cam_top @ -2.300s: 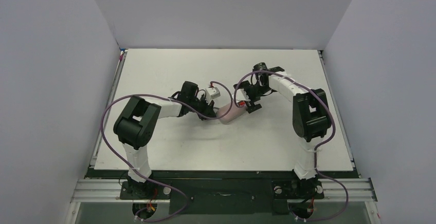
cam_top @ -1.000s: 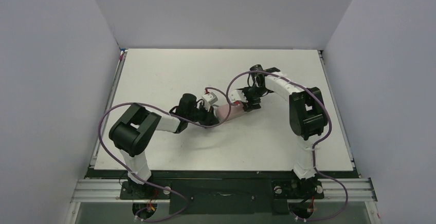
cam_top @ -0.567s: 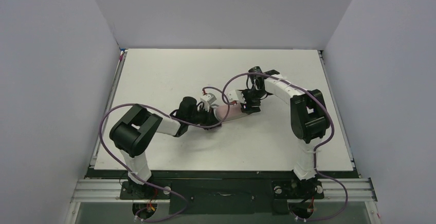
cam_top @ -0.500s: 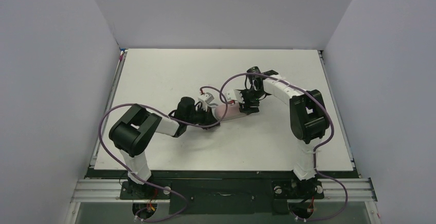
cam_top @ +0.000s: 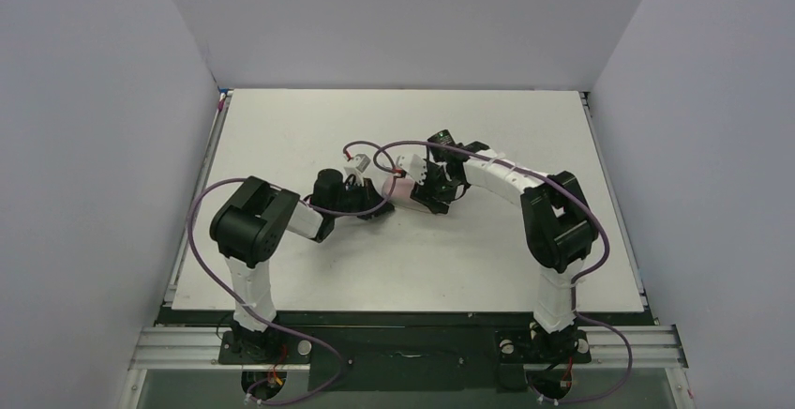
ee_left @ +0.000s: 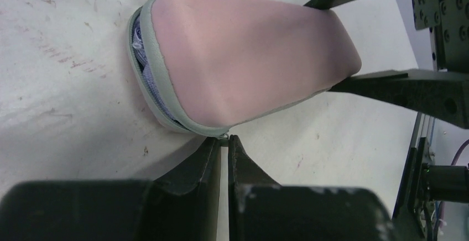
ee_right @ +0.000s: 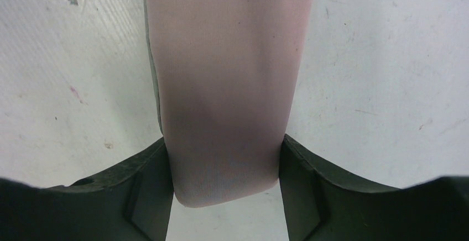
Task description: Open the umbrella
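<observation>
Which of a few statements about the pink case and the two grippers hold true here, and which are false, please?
1. The right gripper clasps the pink case between its fingers. True.
2. The left gripper stands wide open. False: its fingers are shut, with their tips at the case's zipped edge.
3. The zip is partly undone, and lavender fabric shows in the gap. True.
4. The umbrella's canopy is spread out above the arms. False: only a sliver of folded fabric shows inside the case.
</observation>
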Action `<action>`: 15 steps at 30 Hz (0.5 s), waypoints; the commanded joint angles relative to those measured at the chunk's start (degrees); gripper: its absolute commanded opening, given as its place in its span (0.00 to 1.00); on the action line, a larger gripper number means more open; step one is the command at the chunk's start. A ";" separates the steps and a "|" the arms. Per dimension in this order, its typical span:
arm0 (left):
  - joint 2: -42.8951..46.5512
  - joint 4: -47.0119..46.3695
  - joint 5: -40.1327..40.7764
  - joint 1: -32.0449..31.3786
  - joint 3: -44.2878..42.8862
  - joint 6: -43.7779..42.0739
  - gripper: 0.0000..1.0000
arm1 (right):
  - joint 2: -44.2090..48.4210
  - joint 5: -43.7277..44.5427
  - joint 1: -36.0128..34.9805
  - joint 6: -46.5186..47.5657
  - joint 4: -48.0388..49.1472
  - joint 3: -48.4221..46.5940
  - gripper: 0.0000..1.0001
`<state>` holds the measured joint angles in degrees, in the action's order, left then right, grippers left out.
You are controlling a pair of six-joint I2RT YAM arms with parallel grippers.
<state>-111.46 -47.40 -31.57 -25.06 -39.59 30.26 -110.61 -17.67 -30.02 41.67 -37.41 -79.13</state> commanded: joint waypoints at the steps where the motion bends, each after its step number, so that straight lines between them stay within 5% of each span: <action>1: -2.61 0.12 -3.56 -0.81 -2.81 4.28 0.00 | 2.53 3.25 -0.85 -13.58 7.16 0.50 0.12; 9: -5.35 1.93 -7.24 0.57 -3.73 5.01 0.00 | 5.19 -1.66 -1.67 -26.49 7.08 3.60 0.26; 15: -7.37 6.31 -7.55 2.84 -7.51 3.26 0.00 | 7.87 -8.92 0.16 -27.81 2.41 4.72 0.65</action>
<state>-116.09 -47.81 -36.80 -23.40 -44.99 34.68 -106.54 -17.54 -31.14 19.62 -33.26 -73.63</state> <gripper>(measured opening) 0.032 0.582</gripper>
